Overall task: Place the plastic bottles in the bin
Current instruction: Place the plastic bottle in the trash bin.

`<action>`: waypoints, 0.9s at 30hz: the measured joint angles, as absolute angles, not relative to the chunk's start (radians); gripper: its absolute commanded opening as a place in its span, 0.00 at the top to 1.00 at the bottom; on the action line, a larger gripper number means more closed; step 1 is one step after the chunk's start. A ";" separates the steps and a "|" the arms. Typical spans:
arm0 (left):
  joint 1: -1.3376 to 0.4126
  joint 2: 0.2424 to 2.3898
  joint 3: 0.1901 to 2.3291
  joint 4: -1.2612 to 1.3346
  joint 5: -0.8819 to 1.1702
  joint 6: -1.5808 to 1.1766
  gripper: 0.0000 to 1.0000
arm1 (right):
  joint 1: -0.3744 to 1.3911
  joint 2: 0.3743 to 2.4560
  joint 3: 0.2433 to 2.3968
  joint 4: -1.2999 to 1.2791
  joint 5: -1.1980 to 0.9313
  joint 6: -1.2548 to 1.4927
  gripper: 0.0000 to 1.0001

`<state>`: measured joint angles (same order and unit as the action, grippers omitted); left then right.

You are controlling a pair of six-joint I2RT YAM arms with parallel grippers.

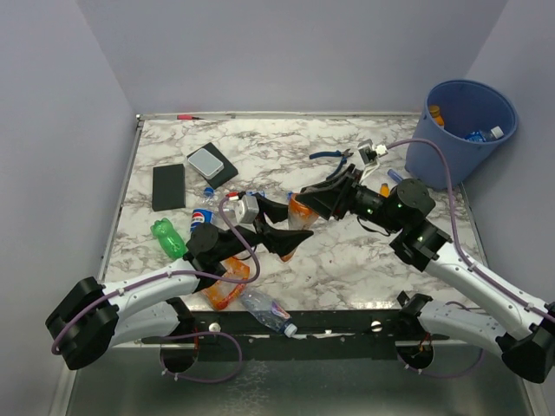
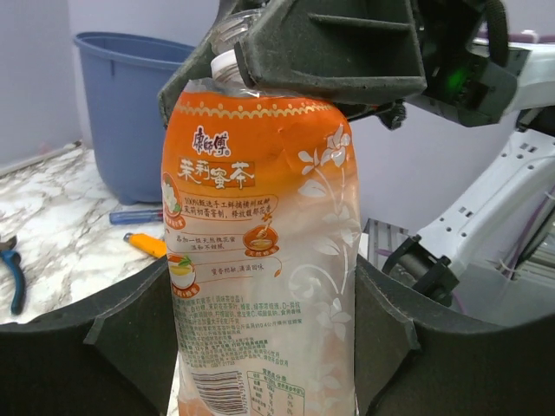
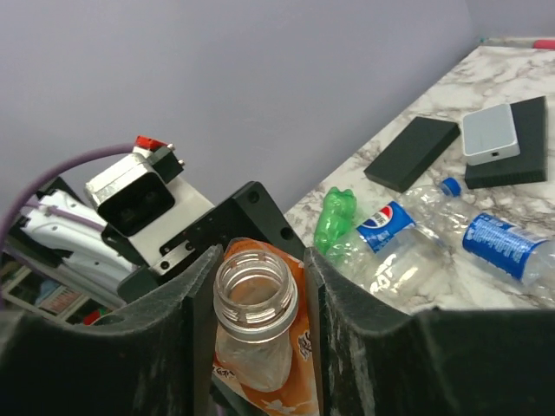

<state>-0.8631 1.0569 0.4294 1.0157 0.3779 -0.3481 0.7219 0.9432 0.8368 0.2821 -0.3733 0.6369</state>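
An orange-labelled plastic bottle [image 1: 301, 212] with no cap is held above the middle of the table. My left gripper [image 1: 286, 227] is shut on its body [image 2: 260, 217]. My right gripper [image 1: 317, 201] is closing round its open neck [image 3: 257, 299]. The blue bin [image 1: 438, 156] stands at the far right and holds a few bottles [image 1: 479, 135]. On the table lie a green bottle [image 1: 169, 238], a blue-labelled one [image 1: 203, 216], a crushed orange one [image 1: 227, 288] and a clear one [image 1: 267, 313].
A flat black slab [image 1: 168, 186] and a grey device on a black box [image 1: 209, 162] lie at the far left. Blue-handled pliers [image 1: 334, 156] lie mid-table. An orange-handled tool [image 2: 144, 244] and a blue-handled one [image 2: 134, 215] lie near the bin [image 2: 130, 113].
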 measured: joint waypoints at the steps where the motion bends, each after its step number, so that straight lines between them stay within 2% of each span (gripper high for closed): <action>1: -0.863 1.056 0.429 1.016 0.378 -0.348 0.60 | 0.727 0.952 0.837 0.275 -0.361 0.632 0.63; 2: -0.863 1.056 0.426 1.008 0.373 -0.348 0.60 | 0.728 0.957 0.837 0.273 -0.353 0.632 0.62; 7: -0.859 1.055 0.416 1.004 0.365 -0.348 0.60 | 0.731 0.960 0.843 0.235 -0.324 0.619 0.45; 11: -0.859 1.042 0.411 1.005 0.351 -0.347 0.60 | 0.732 0.949 0.845 0.208 -0.298 0.609 0.45; 14: -0.859 1.039 0.409 1.005 0.345 -0.347 0.60 | 0.732 0.931 0.845 0.190 -0.290 0.610 0.58; 15: -0.859 1.039 0.409 1.004 0.343 -0.347 0.60 | 0.732 0.928 0.845 0.188 -0.290 0.609 0.67; 17: -0.859 1.039 0.408 0.997 0.333 -0.348 0.59 | 0.734 0.925 0.845 0.189 -0.291 0.612 0.93; 18: -0.859 1.039 0.407 0.997 0.332 -0.348 0.57 | 0.734 0.926 0.844 0.189 -0.290 0.609 0.99; 20: -0.860 1.039 0.407 0.999 0.329 -0.359 0.43 | 0.734 0.927 0.844 0.189 -0.292 0.601 1.00; 22: -0.860 1.039 0.407 0.999 0.324 -0.371 0.20 | 0.733 0.931 0.844 0.190 -0.296 0.592 1.00; 24: -0.860 1.039 0.407 0.995 0.321 -0.374 0.03 | 0.733 0.933 0.844 0.190 -0.297 0.590 1.00; 27: -0.866 1.032 0.407 0.994 0.321 -0.359 0.01 | 0.733 0.933 0.844 0.175 -0.294 0.593 1.00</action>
